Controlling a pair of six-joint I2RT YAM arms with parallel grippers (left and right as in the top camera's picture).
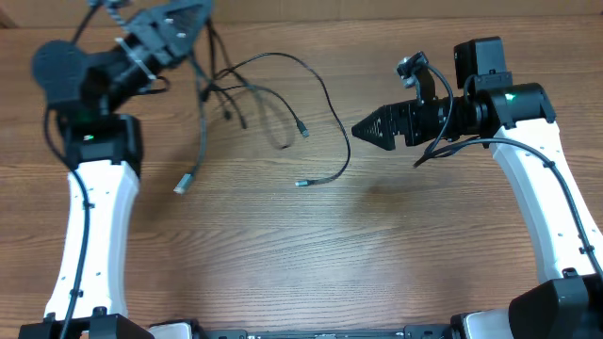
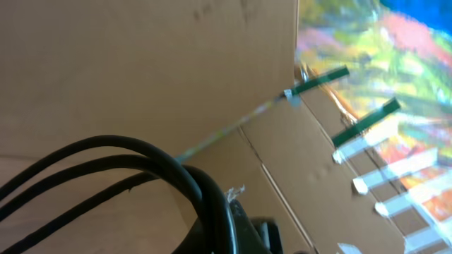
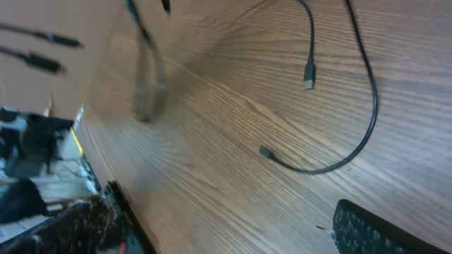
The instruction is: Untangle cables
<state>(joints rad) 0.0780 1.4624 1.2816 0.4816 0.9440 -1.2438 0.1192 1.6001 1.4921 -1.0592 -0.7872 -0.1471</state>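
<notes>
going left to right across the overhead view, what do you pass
left arm → silver-tipped plug → cable tangle → loose plug end → right gripper → right arm. The left gripper overlaps the tangle, so it is left out.

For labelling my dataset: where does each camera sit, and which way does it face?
Overhead: above the table, looking down; left arm, right arm and the cables show.
Left wrist: on the left arm, facing a cardboard wall; thick black wires and a colourful picture show.
Right wrist: on the right arm, looking obliquely down at the table; one finger shows.
Shared: overhead and right wrist both see the cables.
</notes>
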